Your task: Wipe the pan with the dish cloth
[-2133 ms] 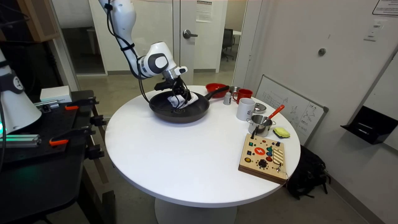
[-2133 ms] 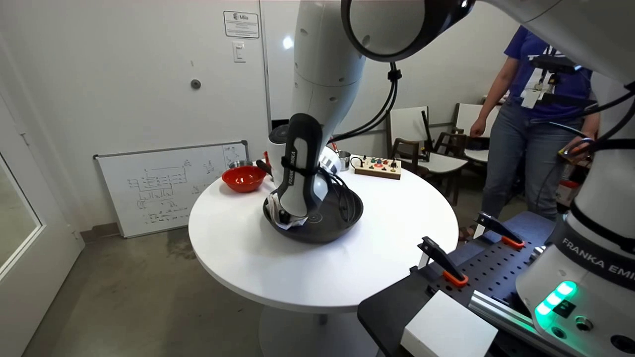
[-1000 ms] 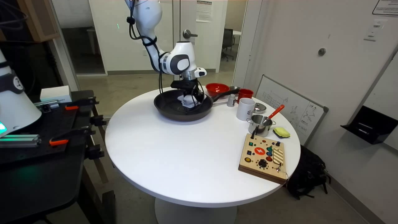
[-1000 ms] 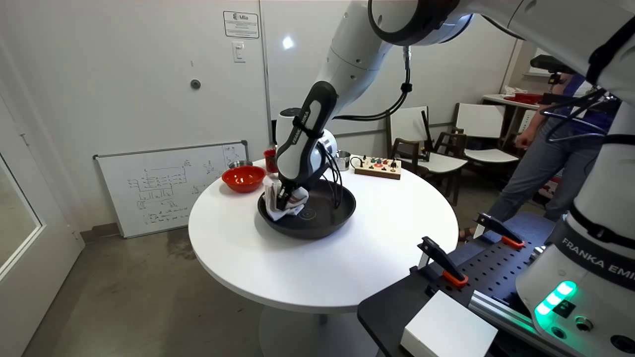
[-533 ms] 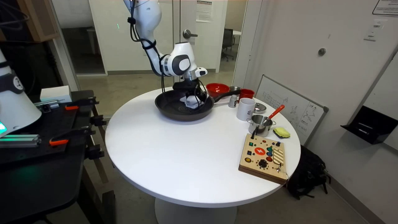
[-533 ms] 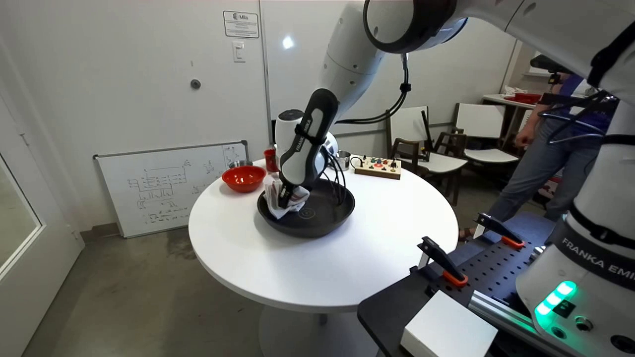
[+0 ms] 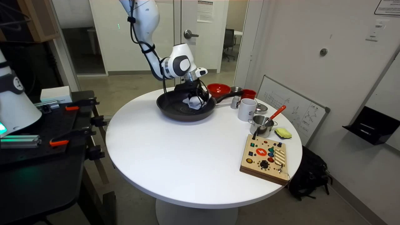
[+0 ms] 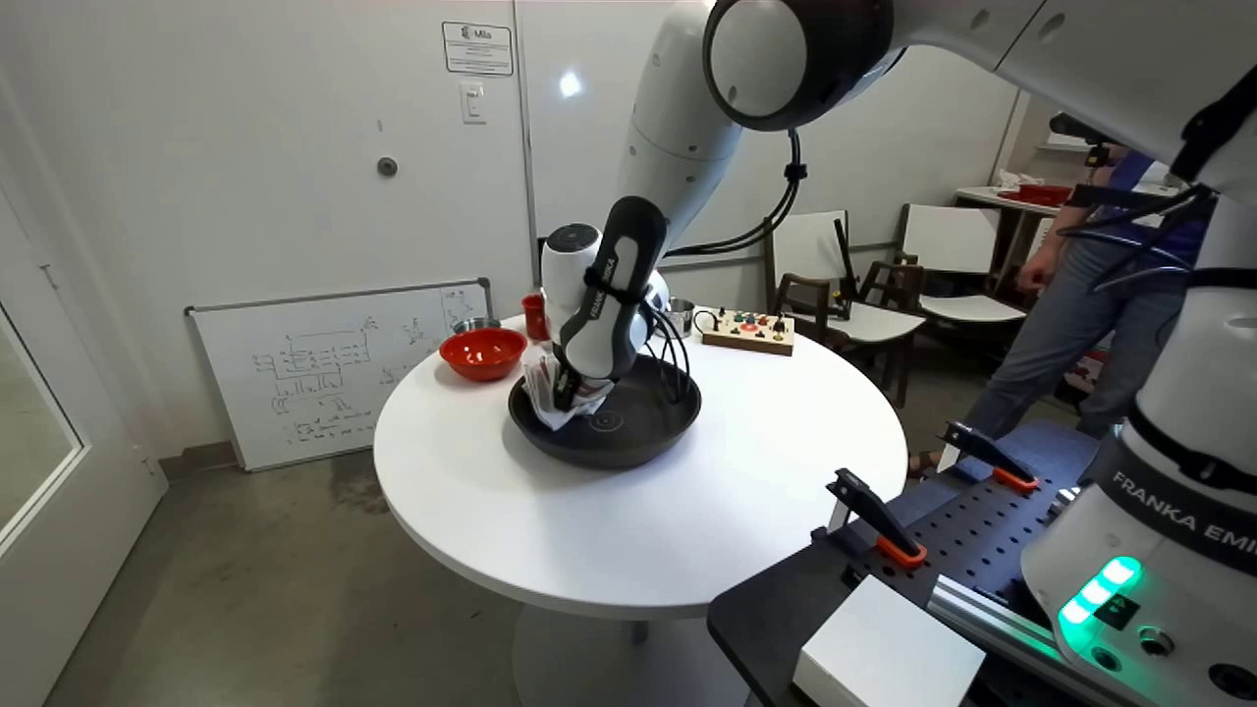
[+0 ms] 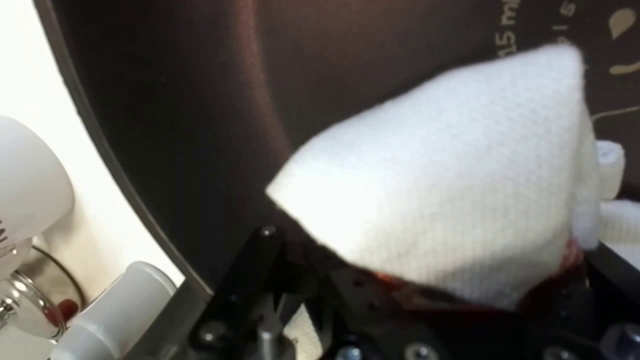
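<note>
The gripper had its fingers clamped on the dish cloth, which bunched white around their tips. I saw it down inside the black pan, toward the side of its long handle. Outside the pan, a red bowl and a white mug stood near that handle on the round white table.

In the wrist view, "15 ml" runs sideways on the floor of the pan, beside unclear characters and a drop-shaped mark. In an exterior view, "FRANKA EMI", cut off by the edge, stands on the robot's base, "FRANKA EMIKA" on the arm, "Mila" on the wall sign. The wooden box bears a lightning bolt. The whiteboard handwriting is too small to read.
</note>
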